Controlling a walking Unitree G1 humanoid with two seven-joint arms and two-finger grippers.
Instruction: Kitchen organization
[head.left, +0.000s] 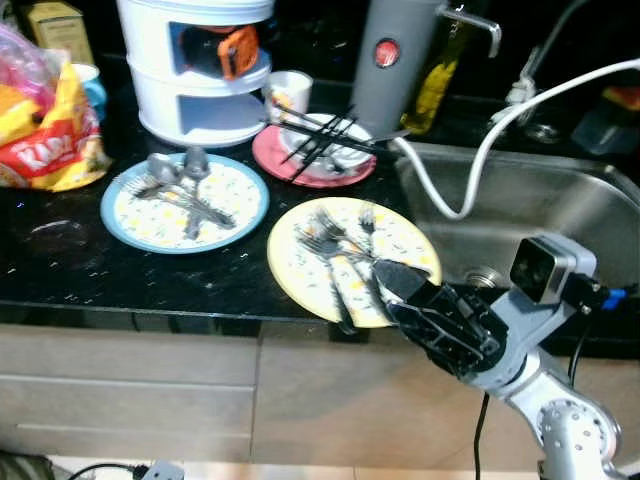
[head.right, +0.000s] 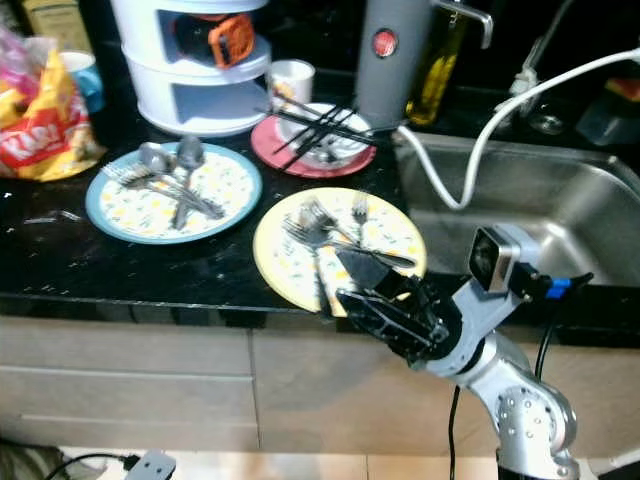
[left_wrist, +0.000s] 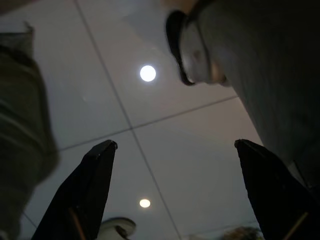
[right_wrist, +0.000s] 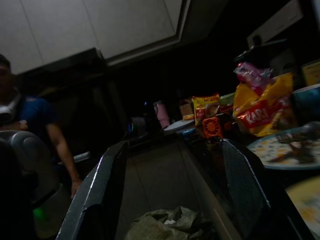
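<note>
A yellow plate (head.left: 405, 238) with several forks (head.left: 335, 245) lies at the front edge of the black counter. My right gripper (head.left: 392, 290) is open at this plate's near rim, fingertips pointing over it with nothing between them; the right wrist view shows its fingers (right_wrist: 100, 185) spread apart. Left of it, a blue plate (head.left: 250, 195) carries spoons (head.left: 180, 180). Behind, a pink plate (head.left: 272, 152) holds a bowl with black chopsticks (head.left: 320, 135) laid across. My left gripper (left_wrist: 175, 190) is open and points down at the tiled floor.
A steel sink (head.left: 560, 210) with a white hose (head.left: 480, 160) lies right of the plates. At the back stand a white tiered container (head.left: 200, 70), a cup (head.left: 288, 95), a grey cylinder (head.left: 385, 60) and an oil bottle (head.left: 440, 75). A snack bag (head.left: 50, 130) sits far left. A person (right_wrist: 30, 120) stands nearby.
</note>
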